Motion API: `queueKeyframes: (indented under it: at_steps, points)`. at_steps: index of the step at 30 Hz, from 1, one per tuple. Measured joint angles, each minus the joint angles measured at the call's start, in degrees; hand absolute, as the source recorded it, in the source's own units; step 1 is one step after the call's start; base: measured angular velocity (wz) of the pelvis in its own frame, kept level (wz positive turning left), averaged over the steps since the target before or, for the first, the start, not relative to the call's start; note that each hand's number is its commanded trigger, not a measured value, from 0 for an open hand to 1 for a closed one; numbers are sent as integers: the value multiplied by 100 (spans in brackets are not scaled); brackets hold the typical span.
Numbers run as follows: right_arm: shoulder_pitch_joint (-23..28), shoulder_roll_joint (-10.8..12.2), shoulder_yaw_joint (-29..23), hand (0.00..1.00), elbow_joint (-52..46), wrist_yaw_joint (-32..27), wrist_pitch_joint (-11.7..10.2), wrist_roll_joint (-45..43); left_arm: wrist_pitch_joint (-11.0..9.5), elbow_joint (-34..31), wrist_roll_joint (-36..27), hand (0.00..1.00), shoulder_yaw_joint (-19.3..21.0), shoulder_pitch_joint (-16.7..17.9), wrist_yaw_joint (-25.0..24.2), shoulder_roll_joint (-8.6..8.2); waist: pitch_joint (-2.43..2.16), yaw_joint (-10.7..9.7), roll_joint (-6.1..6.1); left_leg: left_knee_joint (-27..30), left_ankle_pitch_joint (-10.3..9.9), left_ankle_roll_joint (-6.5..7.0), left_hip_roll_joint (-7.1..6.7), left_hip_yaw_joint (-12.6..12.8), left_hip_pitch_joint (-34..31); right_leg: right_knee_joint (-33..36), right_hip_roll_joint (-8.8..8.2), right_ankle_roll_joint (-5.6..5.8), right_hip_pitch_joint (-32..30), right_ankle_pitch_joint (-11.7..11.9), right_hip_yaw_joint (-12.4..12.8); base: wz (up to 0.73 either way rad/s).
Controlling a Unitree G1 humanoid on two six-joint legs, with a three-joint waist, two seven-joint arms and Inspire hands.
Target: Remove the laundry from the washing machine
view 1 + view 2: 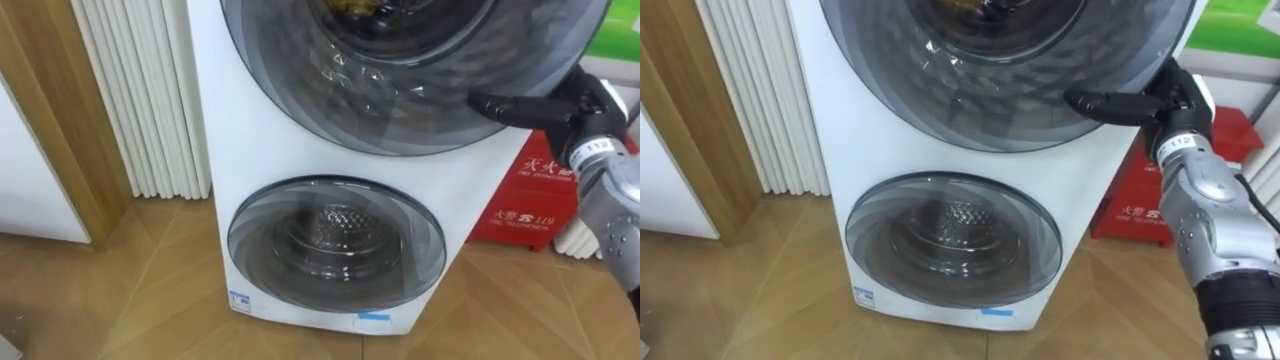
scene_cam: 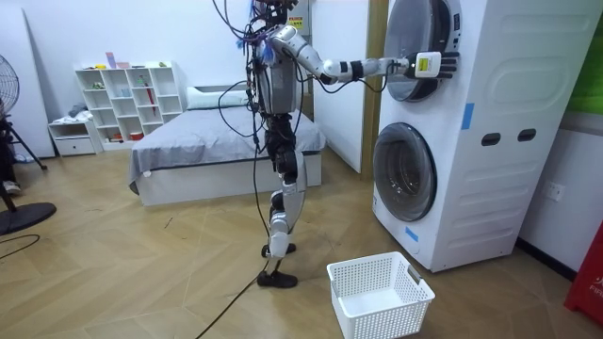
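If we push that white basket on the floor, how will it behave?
The basket looks like thin perforated plastic and sits empty, so probably light. On the smooth wood floor it would likely slide rather than tip, given its low, wide shape.

White print on red box [image 1: 530,205] (partly hidden).

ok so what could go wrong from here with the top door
The right hand lies with straight fingers on the top door's rim, not hooked; it may slip off without opening it. The basket sits low on the floor, well below that door; clothes pulled out up there may drop beside it.
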Motion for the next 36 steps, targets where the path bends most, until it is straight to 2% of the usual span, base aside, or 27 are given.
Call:
queueKeyframes:
  at_steps: [7, 13, 19, 21, 23, 28, 31, 33, 36]
  points:
    - [-70, -5, 6, 0, 38, -55, 18, -165, 37, 22, 6, 0, 10, 101, -27, 75, -21, 73, 43, 152, 0, 0, -7, 0, -205, 10, -6, 0, -127, 0, 5, 1]
    - [-39, -16, 138, 0, -299, -213, 159, -310, 42, 11, 1, 0, -2, 153, -35, 79, -42, 84, 78, 153, 2, 3, 1, 27, -181, 6, -5, -1, -122, 0, 29, -3]
    - [767, 0, 210, 0, -1696, -541, 164, -575, 19, 50, -12, 0, -71, 23, 52, 93, -37, 34, 90, 86, 2, 3, 19, 104, -101, 5, 2, -1, -110, 0, 65, -7]
    - [1254, 54, 227, 0, -2356, -537, 148, -665, -14, 60, -15, 0, -126, 21, 153, 95, -24, 54, 108, 49, 2, 2, 33, 213, 8, 3, 5, -1, -61, 0, 202, -25]
    - [1602, 108, 242, 0, -2845, -497, 144, -746, -74, 41, -49, 0, -123, -15, 170, 96, -17, 42, 118, 18, 2, 2, 38, 247, 25, -1, 4, -1, -72, 0, 215, -18]
    - [2375, 345, 410, 0, -3532, -509, -47, -1269, -241, 157, -248, 0, -244, -114, 291, 91, 6, 0, 159, -96, 2, 2, 50, 315, 133, 2, 14, 0, -55, 0, 257, -7]
    - [2966, 714, 655, 0, -3891, -265, -45, -1553, -244, 222, -250, 0, -295, -75, 293, 60, 25, -26, 198, -106, 1, 1, 62, 387, 129, 2, 19, 0, -95, 1, 353, -14]
    - [3175, 768, 729, 0, -4014, -53, -21, -1602, -244, 218, -250, 0, -354, -77, 291, 37, 14, -38, 251, -111, 1, 1, 62, 390, 81, 2, 19, 0, -138, 0, 352, 3]
    - [3204, 768, 806, 0, -4097, 197, 25, -1624, -244, 218, -264, 0, -357, -20, 286, 20, -21, -62, 326, -110, 1, 1, 63, 387, 44, 3, 19, 0, -158, 0, 342, 5]
